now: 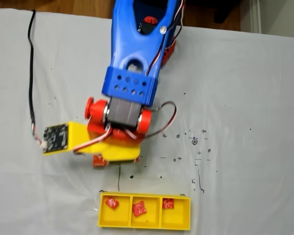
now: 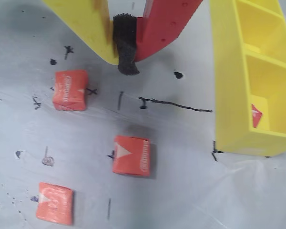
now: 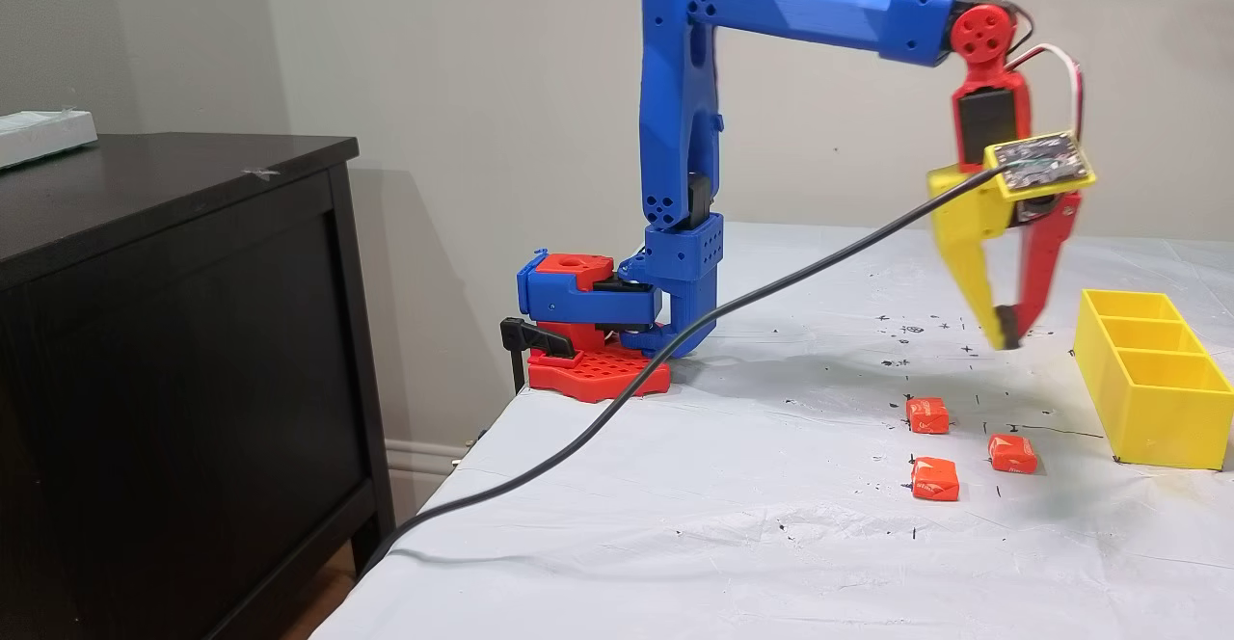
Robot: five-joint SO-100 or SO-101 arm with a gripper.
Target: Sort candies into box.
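Three orange candies lie on the white table cover: in the wrist view one candy (image 2: 70, 89) at upper left, one (image 2: 131, 155) in the middle, one (image 2: 55, 203) at lower left. The side fixed view shows them (image 3: 927, 414) (image 3: 1012, 453) (image 3: 935, 478) left of the yellow box (image 3: 1157, 418). My gripper (image 3: 1007, 332), with one yellow and one red finger, hangs shut and empty above the table, between the orange candies and the box. Its black-padded tip (image 2: 125, 52) is pressed together. From above, the box (image 1: 137, 226) holds a red candy in each compartment (image 1: 112, 202) (image 1: 139, 209) (image 1: 168, 203).
A black cable (image 3: 675, 351) runs from the gripper's camera board across the table and off the near-left edge. The arm's red and blue base (image 3: 598, 332) is clamped at the table's left end. A dark cabinet (image 3: 174, 332) stands beside the table. Pen marks dot the cover.
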